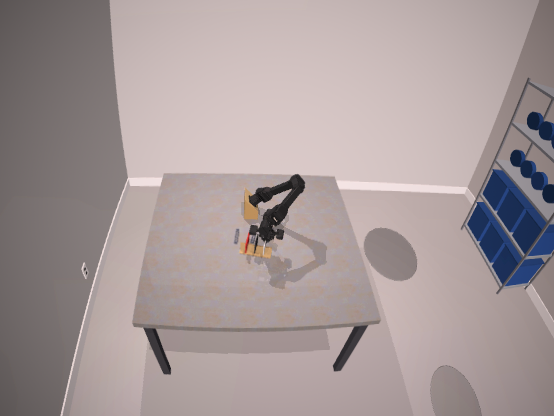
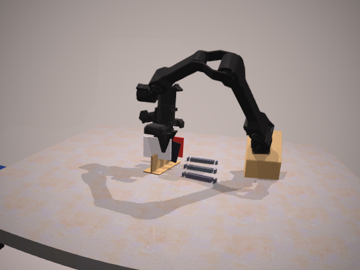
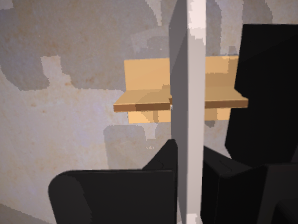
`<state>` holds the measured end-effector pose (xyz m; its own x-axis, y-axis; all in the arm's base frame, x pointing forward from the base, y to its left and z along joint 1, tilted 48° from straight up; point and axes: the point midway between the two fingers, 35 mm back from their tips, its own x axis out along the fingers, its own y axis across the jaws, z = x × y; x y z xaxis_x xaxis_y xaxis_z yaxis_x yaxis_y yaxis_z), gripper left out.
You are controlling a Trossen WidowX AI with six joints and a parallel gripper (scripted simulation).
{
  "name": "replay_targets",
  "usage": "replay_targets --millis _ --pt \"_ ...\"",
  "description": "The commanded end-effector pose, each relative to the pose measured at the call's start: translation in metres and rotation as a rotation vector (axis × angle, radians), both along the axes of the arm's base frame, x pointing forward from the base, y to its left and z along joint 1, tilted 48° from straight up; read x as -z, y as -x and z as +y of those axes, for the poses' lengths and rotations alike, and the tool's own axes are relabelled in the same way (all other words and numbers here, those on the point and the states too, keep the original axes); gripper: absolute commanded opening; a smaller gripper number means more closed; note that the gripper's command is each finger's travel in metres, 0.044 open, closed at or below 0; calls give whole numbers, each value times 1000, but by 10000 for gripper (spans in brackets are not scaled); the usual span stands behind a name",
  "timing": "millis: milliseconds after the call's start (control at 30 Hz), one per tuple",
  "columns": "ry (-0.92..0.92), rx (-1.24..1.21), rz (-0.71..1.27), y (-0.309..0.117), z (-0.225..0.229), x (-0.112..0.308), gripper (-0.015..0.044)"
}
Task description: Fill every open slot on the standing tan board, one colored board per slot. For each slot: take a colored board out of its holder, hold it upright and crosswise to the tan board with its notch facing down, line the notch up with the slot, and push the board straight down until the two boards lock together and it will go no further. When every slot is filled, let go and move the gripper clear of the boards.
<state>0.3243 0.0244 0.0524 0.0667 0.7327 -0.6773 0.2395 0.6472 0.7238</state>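
White board (image 1: 264,246) (image 2: 150,147) (image 3: 195,110): thin, flat, pale grey in shade; held upright and crosswise over the tan board (image 1: 268,252) (image 2: 153,164) (image 3: 142,99). Whether the notch is fully seated cannot be told. The hand (image 1: 266,236) (image 2: 164,150) (image 3: 178,145) is pointed downward and clamped on the white board, one finger against each face.

The tan board is stood on edge along a flat tan base, which rests on the desk (image 1: 200,290) (image 2: 97,227) (image 3: 30,125). Beside the white board, a black board (image 1: 256,243) (image 2: 175,153) (image 3: 265,90) is seen at the tan board, its outline slanted in the exterior view. Beyond it, a red board (image 1: 247,242) (image 2: 180,147) is seen, partly hidden there by the black one.

Holders: three dark grey ones (image 2: 201,160) (image 2: 200,169) (image 2: 199,177) are set in a row between the tan board and the arm's tan block (image 1: 250,211) (image 2: 262,169). Each is low and long, with raised ends. All three colored boards are located away from them, at the tan board. Blue bins (image 1: 500,190) are carried on a shelf rack (image 1: 497,150); their contents cannot be made out.
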Motion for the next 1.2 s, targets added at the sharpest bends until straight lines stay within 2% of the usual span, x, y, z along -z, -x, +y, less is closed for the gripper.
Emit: replay_targets --millis 0,800,1000,1167 --pt "-5 1 4 0 3 2 0" --pt "-1 -1 2 0 8 7 0" --pt "-1 -1 2 0 8 7 157" --pt "-1 -1 2 0 8 7 168"
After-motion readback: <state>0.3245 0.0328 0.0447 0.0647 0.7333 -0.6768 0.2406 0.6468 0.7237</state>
